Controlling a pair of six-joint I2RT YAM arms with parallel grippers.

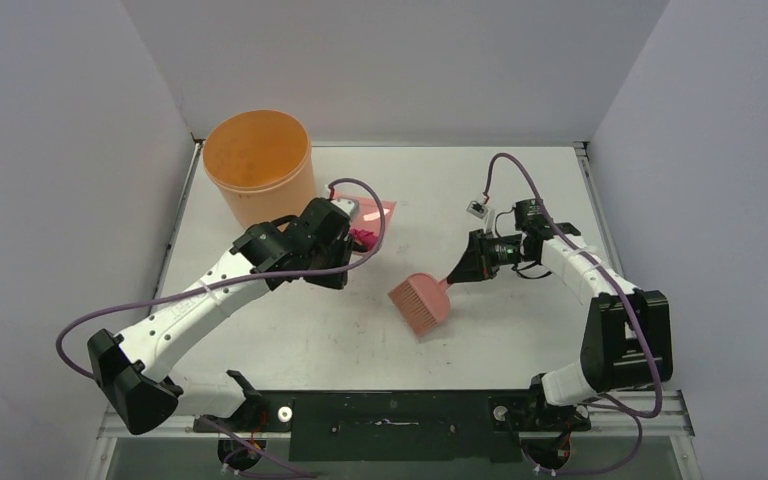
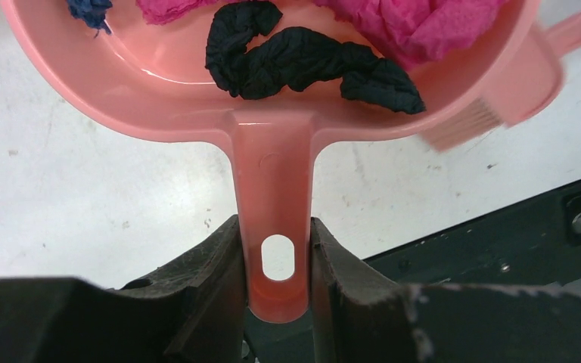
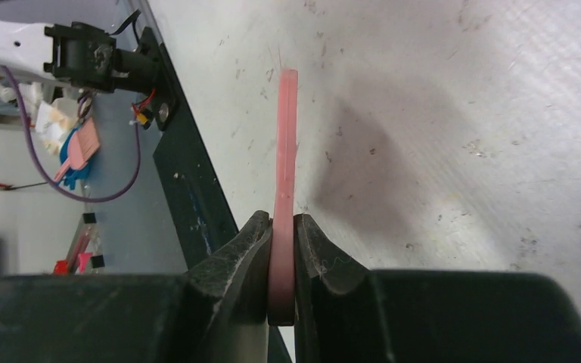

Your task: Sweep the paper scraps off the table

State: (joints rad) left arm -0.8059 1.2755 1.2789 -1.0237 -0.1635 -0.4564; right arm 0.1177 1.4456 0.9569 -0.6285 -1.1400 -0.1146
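From above, the left gripper [image 1: 351, 241] is clasping the pan [image 1: 378, 213], just right of the bucket [image 1: 257, 160]. Its wrist camera is showing scraps [image 2: 302, 60] lying inside the pan. The right gripper [image 3: 281, 249] is clenching the brush [image 3: 287, 136], farther off.

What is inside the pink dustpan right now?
In the pink dustpan lie a twisted black paper scrap, magenta scraps and a dark blue bit. Its front is cut off in the wrist view and mostly hidden under the left arm from above.
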